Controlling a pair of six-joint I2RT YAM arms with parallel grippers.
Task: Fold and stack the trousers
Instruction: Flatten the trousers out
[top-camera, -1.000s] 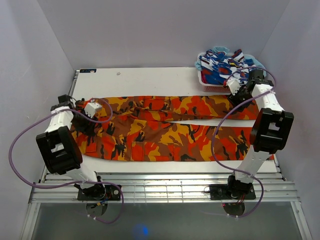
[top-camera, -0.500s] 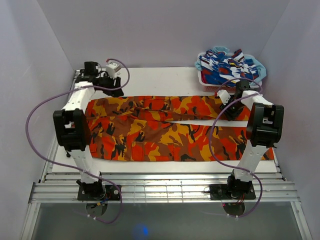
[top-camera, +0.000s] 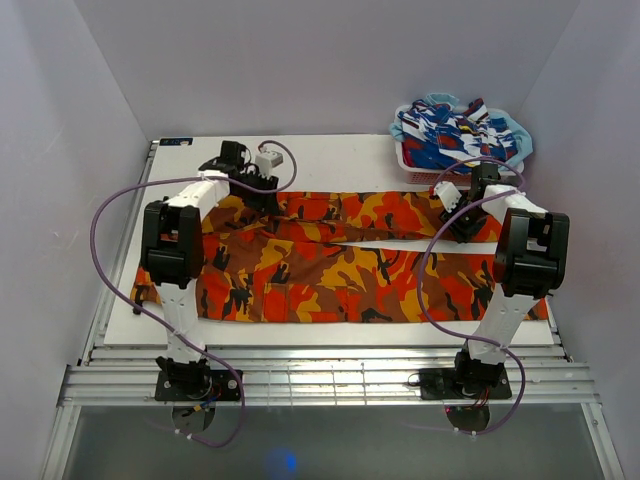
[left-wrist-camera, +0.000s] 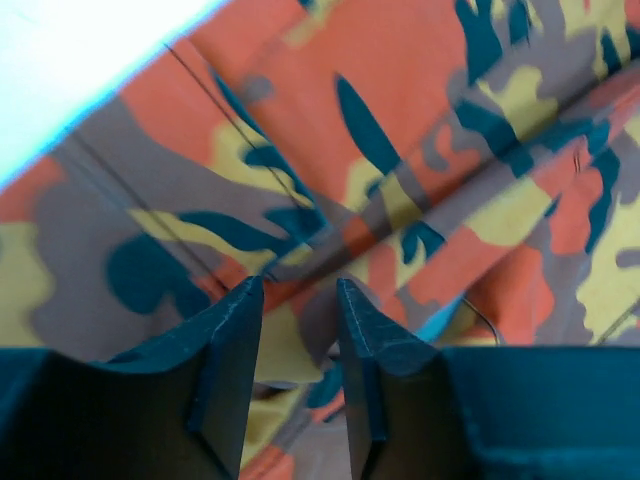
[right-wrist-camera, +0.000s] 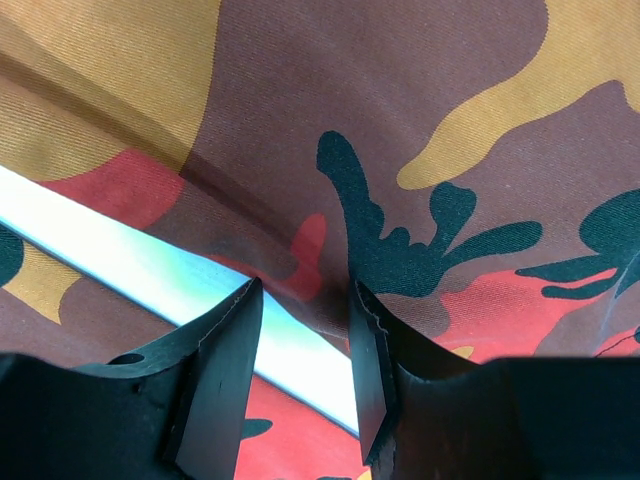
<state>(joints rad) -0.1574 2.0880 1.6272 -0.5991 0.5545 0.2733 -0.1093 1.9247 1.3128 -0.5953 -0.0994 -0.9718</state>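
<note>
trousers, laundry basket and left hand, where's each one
trousers (top-camera: 330, 285): top external view, middle of the near leg.
laundry basket (top-camera: 415, 172): top external view, its front rim.
left hand (left-wrist-camera: 298, 290): left wrist view, midway between its fingertips.

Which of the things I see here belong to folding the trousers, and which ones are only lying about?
For the job:
- the trousers, spread across the table
- the left arm's fingers and the right arm's fingers, both over the cloth

Only lying about:
- the basket at the far right corner
- the heap of blue, white and red clothes in it
</note>
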